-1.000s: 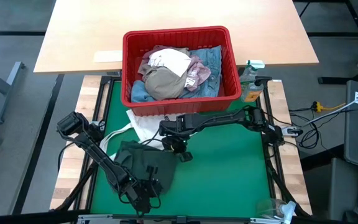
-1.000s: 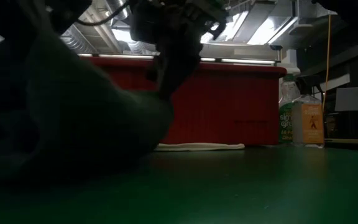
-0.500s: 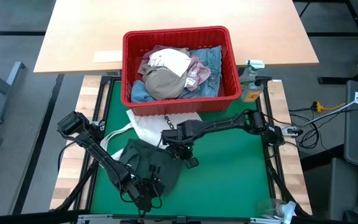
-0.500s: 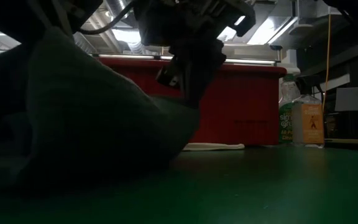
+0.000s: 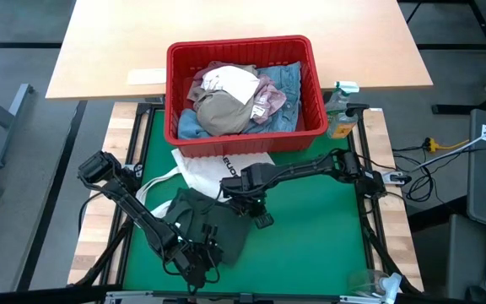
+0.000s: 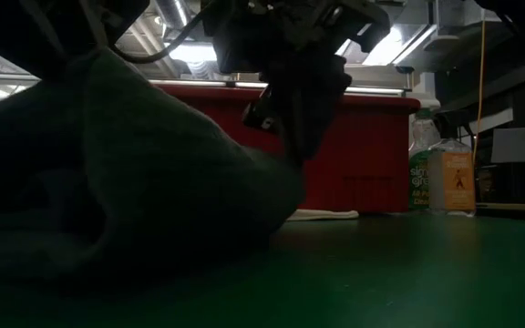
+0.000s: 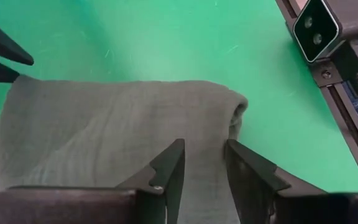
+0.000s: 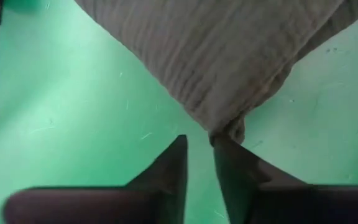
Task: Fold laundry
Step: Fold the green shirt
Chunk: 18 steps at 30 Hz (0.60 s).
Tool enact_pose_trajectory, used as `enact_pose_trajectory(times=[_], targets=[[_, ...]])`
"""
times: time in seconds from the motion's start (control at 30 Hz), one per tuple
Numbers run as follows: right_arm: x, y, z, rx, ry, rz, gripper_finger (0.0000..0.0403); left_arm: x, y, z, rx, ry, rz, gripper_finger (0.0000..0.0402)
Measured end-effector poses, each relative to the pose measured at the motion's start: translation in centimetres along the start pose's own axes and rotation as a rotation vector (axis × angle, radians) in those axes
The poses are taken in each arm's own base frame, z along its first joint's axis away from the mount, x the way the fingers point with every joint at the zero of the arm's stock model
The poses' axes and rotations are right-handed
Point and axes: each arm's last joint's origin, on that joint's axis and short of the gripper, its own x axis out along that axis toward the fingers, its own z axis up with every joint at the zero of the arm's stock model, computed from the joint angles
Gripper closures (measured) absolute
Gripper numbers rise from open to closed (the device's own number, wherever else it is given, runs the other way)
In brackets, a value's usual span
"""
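Observation:
The dark green top (image 5: pixel 205 221) lies bunched on the green mat, near its front left. My left gripper (image 5: pixel 194 260) stands open over the top's near edge, and cloth (image 7: pixel 117 137) shows through the gap between its fingers (image 7: pixel 205 168). My right gripper (image 5: pixel 260 219) points down at the top's right corner (image 8: pixel 230 127). It is open, with bare mat showing in its narrow gap (image 8: pixel 199 152). In the low view the top (image 6: pixel 108 182) forms a dark mound that reaches to the right gripper (image 6: pixel 299 118). My left gripper's open fingers (image 7: pixel 169 171) slant down over the top's near edge (image 7: pixel 197 124); I cannot tell whether they touch the cloth. My right gripper's open fingers come from above. The top's right corner lies on the mat just off one fingertip (image 8: pixel 225 149); touching or apart, I cannot tell.
A red basket (image 5: pixel 243 145) at the mat's far edge holds beige trousers (image 5: pixel 222 111), a pink top (image 5: pixel 270 97) and jeans (image 5: pixel 292 78). A white tote bag (image 5: pixel 205 169) lies between basket and top. A spray bottle (image 5: pixel 340 110) stands far right. Open mat lies to the right.
My right gripper has gone toward the table's near right and a little down, taking the top's right corner with it. The top has spread out to the right, while its left part stayed under my left gripper.

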Motion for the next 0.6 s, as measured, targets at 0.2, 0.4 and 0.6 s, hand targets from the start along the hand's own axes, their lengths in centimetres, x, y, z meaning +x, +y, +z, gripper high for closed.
enact_pose_trajectory(times=[0.2, 0.4, 0.6], targets=[[-0.6, 0.1, -0.2, 0.059, 0.051, -0.057, 0.0259, -0.4, 0.2, -0.2, -0.047, 0.036, -0.002, 0.0296], [-2.1, 1.0, 1.0, 0.032, -0.018, -0.072, 0.0256, -2.4, 1.3, -0.4, -0.16, 0.109, -0.002, 0.031], [-1.3, 3.1, 3.1, -0.082, -0.159, -0.088, 0.0256, -3.7, 2.4, -1.4, -0.207, 0.229, 0.072, 0.0311]])
